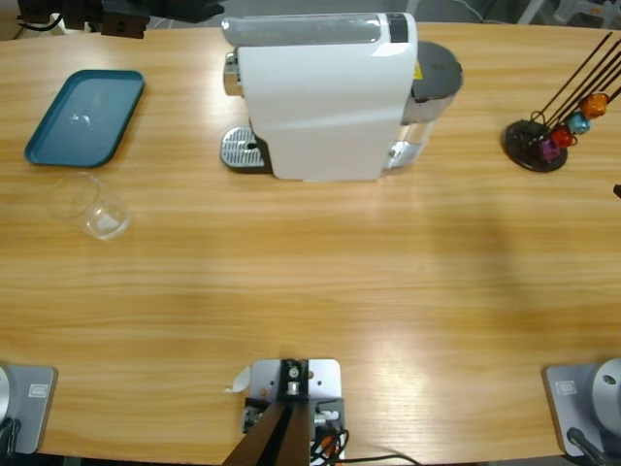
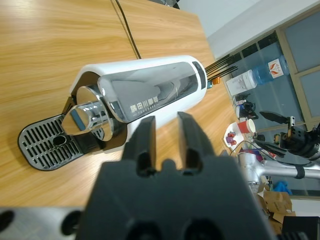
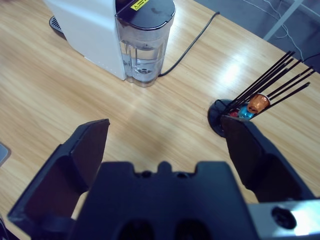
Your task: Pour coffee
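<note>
Looking down from the high view, you've got nothing started yet: the glass tumbler (image 1: 94,207) sits alone at about nine o'clock on the table (image 1: 320,291), well apart from the white coffee machine (image 1: 325,92) at twelve. It's just below the teal tray (image 1: 85,115) at ten o'clock, and I can't make out any coffee in it from up here. The machine's drip grate (image 1: 241,149) is bare, with no cup under the spout. Over at two o'clock stands the capsule rack (image 1: 553,126) with its coloured capsules. The left arm reaches into this view.

Switching to the left wrist view, your left gripper (image 2: 166,134) has its jaws drawn close, a narrow gap between them and nothing held. It looks along the machine toward the chrome spout (image 2: 87,116) and the empty grate (image 2: 46,145). The tumbler isn't in sight here.

Over to the right wrist view: your right gripper (image 3: 167,145) is spread wide and empty. Ahead at twelve o'clock is the machine's water tank (image 3: 144,42), with the rack (image 3: 245,107) at two o'clock.

So by my read, the whole job is left: the tumbler isn't picked up or placed, and there's no pour.
</note>
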You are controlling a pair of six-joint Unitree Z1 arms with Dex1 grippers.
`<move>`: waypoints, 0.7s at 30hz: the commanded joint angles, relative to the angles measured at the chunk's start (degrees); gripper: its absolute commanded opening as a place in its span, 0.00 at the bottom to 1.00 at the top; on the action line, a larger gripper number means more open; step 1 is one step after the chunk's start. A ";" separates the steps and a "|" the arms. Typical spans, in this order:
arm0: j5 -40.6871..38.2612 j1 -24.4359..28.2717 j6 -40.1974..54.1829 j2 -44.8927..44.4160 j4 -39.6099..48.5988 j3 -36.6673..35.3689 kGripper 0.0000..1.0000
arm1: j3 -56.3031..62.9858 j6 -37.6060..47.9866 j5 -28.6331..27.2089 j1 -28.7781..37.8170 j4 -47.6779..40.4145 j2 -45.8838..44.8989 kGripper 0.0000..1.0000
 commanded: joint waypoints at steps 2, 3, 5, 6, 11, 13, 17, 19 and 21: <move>1.61 0.87 -1.22 3.76 1.28 2.48 0.80 | 1.97 -0.45 0.77 0.59 -0.73 -0.73 1.00; 1.64 1.06 -1.22 4.27 1.24 2.48 0.80 | 1.98 -0.45 0.77 0.59 -0.73 -0.80 1.00; 1.70 1.40 -1.10 5.14 1.24 2.48 0.77 | 1.98 -0.45 0.77 0.59 -0.73 -0.80 1.00; 1.70 1.57 -0.91 5.47 1.24 2.49 0.77 | 1.98 -0.45 0.77 0.59 -0.73 -0.80 1.00; 2.14 2.33 -0.61 6.05 1.22 3.09 0.77 | 1.98 -0.45 0.77 0.59 -0.73 -0.72 1.00; 1.92 2.36 -0.87 6.35 0.80 3.00 0.75 | 1.98 -0.45 0.79 0.59 -0.73 -0.79 1.00; 1.08 2.36 -1.31 7.28 -0.50 2.92 0.53 | 1.98 -0.45 0.84 0.59 -0.73 -0.89 1.00; 1.08 2.36 -1.13 7.93 -0.67 2.83 0.53 | 1.98 -0.45 0.86 0.59 -0.73 -0.98 1.00; 1.08 2.43 -1.21 8.49 -0.78 2.79 0.53 | 2.11 -0.45 0.86 0.59 -0.75 -1.37 1.00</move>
